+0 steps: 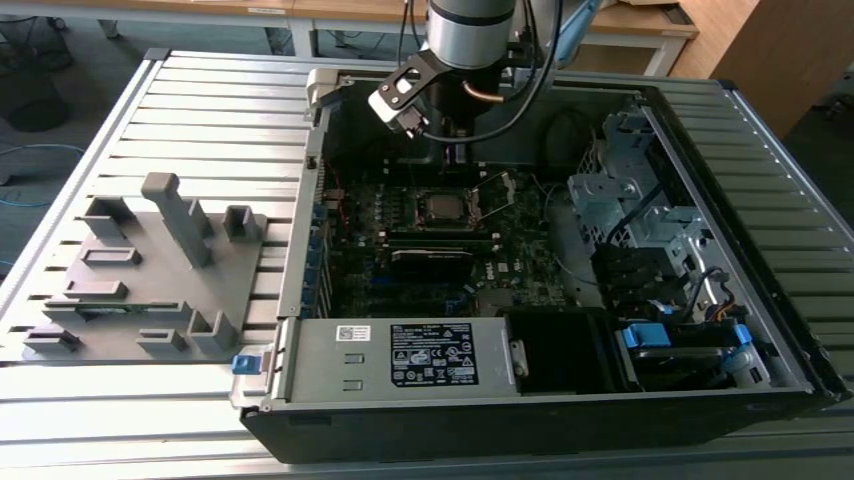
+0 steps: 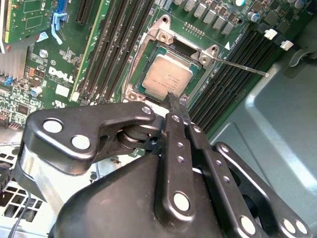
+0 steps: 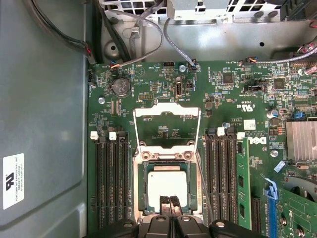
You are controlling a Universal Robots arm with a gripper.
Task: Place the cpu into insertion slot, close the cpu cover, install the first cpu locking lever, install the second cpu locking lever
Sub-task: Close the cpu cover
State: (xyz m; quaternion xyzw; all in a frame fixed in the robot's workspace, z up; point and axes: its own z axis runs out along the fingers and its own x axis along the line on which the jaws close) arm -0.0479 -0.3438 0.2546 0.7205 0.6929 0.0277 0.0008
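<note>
**Pincer** [image 3: 169, 201]: I read the two black fingers as pressed together, pinching nothing. In both wrist views the tips [image 2: 176, 103] hang over one edge of the chip. I cannot tell whether they touch it. In the exterior view the pincer [image 1: 453, 150] sits in the upper middle of the frame, reaching down into the open computer case [image 1: 534, 420].

**Chip** [image 3: 167, 186]: thin and square, with a pale silvery-grey metal face carrying faint print. It lies flat and square inside the socket [image 3: 140, 188], seen also in the second wrist view [image 2: 166, 77]. In the exterior view it shows as a small pale square [image 1: 445, 207] just above the frame's centre.

**Socket**: square, with a dark and green border showing around the chip and a silvery metal rim with screws at the corners.

**Cover** [image 3: 167, 112]: thin silvery frame with a window through its middle. It is swung open and lies back from the socket on the side away from the fingers, with the board visible through the window.

**Lever** [image 2: 240, 67]: thin metal rod, unlatched, jutting from a socket corner out over the memory slots [image 3: 111, 183].

**Memory slots**: long black rows flanking the socket on both sides.

**Coin battery** [image 3: 120, 88]: on the board beyond the open cover.

**Grey fixture plate** [image 1: 147, 270]: at the exterior view's left, outside the case, on the slatted table [image 1: 200, 100].
</note>
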